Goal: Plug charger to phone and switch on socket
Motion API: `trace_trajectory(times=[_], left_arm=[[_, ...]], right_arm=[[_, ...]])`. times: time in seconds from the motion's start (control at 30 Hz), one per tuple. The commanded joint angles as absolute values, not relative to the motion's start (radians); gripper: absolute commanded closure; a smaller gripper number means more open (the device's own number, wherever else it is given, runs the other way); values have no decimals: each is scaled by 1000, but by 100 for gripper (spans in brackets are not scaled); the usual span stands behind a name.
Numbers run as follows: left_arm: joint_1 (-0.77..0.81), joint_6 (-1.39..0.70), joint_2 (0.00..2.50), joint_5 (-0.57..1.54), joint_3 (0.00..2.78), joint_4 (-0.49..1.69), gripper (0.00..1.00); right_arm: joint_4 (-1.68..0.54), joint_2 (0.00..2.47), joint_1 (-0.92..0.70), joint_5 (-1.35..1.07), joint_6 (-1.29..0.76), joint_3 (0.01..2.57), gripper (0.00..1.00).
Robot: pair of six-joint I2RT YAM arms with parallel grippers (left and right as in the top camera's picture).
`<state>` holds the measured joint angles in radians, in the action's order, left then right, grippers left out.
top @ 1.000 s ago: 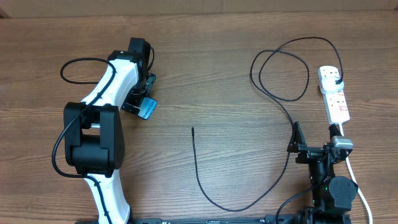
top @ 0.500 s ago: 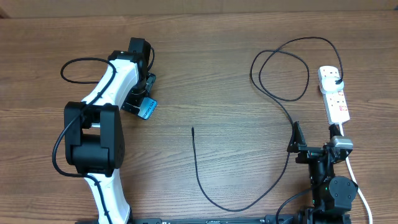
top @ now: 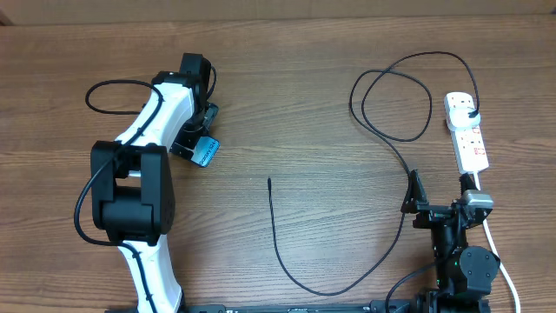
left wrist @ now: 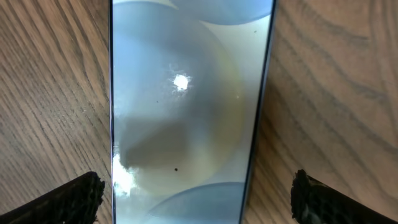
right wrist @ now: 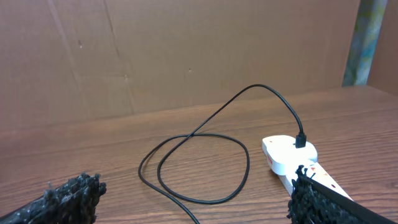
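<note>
Left gripper [top: 196, 137] is directly over the phone [top: 207, 153], jaws spread wide, nothing grasped. In the left wrist view the phone [left wrist: 186, 112] lies flat on the table [top: 304, 104], running lengthwise between the two fingers [left wrist: 68, 202]. Bare wood shows on both sides, so the pads are off its edges. From overhead only one teal corner of the phone sticks out from under that gripper.

Charger [top: 269, 183]: the free tip lies to the right of the phone, well apart from it. The cable runs down from there, curves round further right, then loops up to the socket [top: 467, 135], which is far right of the phone. The black plug sits in a white adapter in the socket's far outlet.

Right gripper [top: 440, 196] is also far right of the phone, jaws released and empty. The socket's near end is just beside one finger and the cable passes close to the other. In the right wrist view the charger loop [right wrist: 261, 86] and socket [right wrist: 286, 155] lie ahead of the fingers. I can't read the switch state.
</note>
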<state>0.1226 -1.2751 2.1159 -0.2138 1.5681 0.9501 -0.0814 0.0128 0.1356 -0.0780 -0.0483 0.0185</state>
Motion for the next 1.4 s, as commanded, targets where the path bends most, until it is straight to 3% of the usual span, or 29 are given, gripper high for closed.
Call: trace_trajectory(times=[0.0, 1.37], left_arm=[[124, -1256, 2146, -236, 1588, 952, 0], [124, -1256, 2185, -243, 1583, 974, 0]], right_arm=[[-78, 3, 130, -72, -49, 8, 0], [-78, 3, 130, -72, -49, 8, 0]])
